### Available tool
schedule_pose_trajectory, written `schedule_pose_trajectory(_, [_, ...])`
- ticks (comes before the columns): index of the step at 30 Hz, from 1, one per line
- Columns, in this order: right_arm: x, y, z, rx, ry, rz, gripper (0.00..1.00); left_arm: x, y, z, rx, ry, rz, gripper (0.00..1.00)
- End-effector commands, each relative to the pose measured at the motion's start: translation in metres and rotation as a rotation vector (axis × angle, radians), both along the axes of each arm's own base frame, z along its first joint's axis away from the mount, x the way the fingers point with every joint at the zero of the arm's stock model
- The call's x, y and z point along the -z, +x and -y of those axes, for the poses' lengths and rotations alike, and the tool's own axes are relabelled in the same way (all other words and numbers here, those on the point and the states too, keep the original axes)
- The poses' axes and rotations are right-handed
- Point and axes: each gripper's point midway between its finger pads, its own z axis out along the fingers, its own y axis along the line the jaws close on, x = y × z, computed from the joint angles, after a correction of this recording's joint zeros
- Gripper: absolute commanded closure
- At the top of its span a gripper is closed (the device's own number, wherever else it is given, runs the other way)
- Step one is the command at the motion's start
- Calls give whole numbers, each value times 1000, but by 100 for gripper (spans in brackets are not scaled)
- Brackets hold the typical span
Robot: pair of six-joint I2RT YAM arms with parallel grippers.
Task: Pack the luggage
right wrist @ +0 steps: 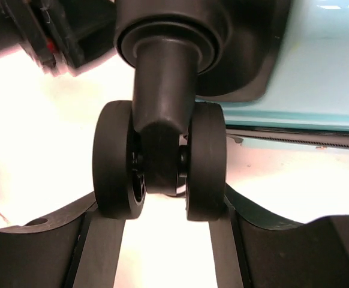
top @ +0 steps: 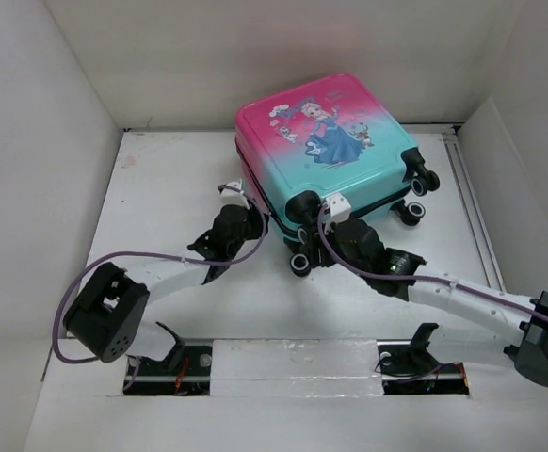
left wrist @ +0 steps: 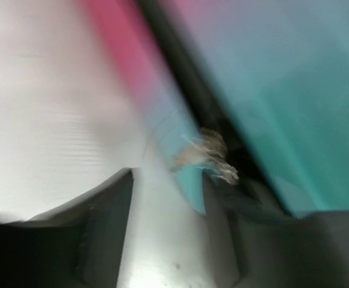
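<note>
The luggage (top: 335,141) lies flat and closed at the back of the table, pink to teal with a princess print, wheels towards the right and front. My left gripper (top: 247,213) is at its front-left edge. The left wrist view is blurred: the fingers (left wrist: 105,234) stand apart, with the teal shell edge (left wrist: 189,180) and the black zipper band (left wrist: 180,72) just ahead of them. My right gripper (top: 317,213) is at the front corner. In the right wrist view a black twin wheel (right wrist: 159,159) is held between the tips of its fingers (right wrist: 222,252).
White walls enclose the table (top: 180,188) on the left, back and right. Another wheel (top: 300,265) sticks out in front of the right gripper, and two more (top: 411,212) are on the right side. The arm bases sit at the near edge.
</note>
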Motion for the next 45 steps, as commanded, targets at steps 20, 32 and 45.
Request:
schedule_pose_trajectory(20, [-110,-138,-168,-443,274,145,100,-187,-86,-123,-291,-440,348,1])
schedule_pose_trajectory(32, [-156,-137,-128,-367,275,186,0,-215,-118,-128,-205,-477,395,1])
schedule_pose_trajectory(45, [-135,-114,-2,-108,283,185,0,-197,-128,-116,-108,-445,365,1])
